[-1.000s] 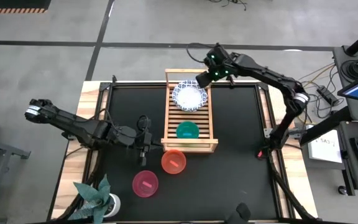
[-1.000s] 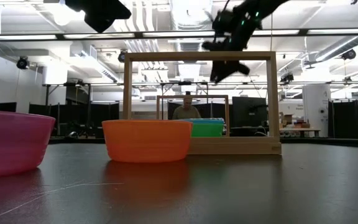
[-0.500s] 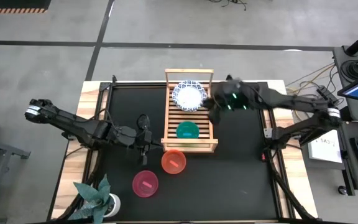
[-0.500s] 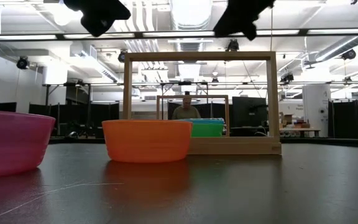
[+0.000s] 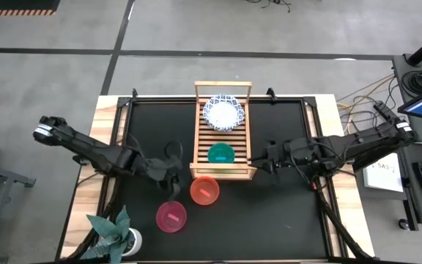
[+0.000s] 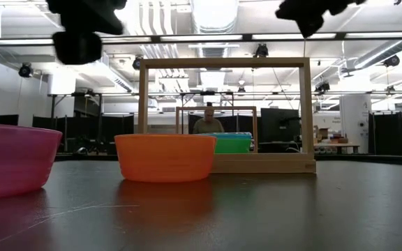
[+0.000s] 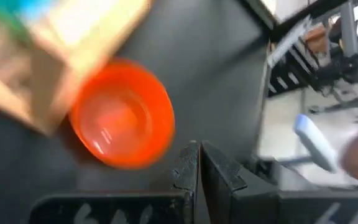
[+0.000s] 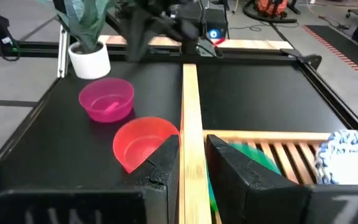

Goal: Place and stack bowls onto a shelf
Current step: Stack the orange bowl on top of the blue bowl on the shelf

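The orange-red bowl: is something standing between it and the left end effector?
Nothing visible does. In the high view the left end effector is just beside the orange-red bowl, with only bare black mat between them. The magenta bowl sits off that line, nearer the front edge.

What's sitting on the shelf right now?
On the shelf: a blue-rimmed white bowl at the far end, a teal bowl nearer. Whether others are nested beneath isn't visible.
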Tool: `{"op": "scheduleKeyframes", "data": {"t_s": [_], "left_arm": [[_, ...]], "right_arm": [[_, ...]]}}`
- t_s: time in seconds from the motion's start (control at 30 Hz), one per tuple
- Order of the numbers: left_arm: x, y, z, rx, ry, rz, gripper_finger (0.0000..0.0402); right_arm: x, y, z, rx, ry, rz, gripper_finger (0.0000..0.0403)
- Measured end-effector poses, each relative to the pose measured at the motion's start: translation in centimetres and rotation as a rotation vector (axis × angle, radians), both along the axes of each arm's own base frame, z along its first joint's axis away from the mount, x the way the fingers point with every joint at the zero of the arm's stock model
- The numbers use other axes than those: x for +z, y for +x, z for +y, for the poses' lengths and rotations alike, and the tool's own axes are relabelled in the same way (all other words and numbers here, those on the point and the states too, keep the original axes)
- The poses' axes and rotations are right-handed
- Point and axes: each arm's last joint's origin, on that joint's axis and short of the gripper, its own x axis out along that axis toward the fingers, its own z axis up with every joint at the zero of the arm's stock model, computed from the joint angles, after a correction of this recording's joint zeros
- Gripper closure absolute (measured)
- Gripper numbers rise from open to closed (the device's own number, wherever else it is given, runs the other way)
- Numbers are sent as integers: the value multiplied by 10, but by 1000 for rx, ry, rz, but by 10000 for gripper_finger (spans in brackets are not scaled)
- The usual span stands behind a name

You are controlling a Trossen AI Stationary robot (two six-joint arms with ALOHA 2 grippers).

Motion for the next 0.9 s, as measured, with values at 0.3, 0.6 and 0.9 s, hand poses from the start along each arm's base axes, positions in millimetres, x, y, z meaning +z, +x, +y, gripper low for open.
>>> {"op": "scheduleKeyframes", "data": {"t_s": [0.3, 0.6, 0.9], "left_arm": [[-17, 32, -38, 56, -276, 261, 402], [-17, 61, -49, 133, -56, 562, 378], [-28, 82, -45, 173, 155, 658, 273]], "right_arm": [[-15, -12, 10, 34, -9, 20, 333], [-10, -18, 9, 51, -34, -5, 333], [-9, -20, 9, 62, -40, -6, 339]]}}
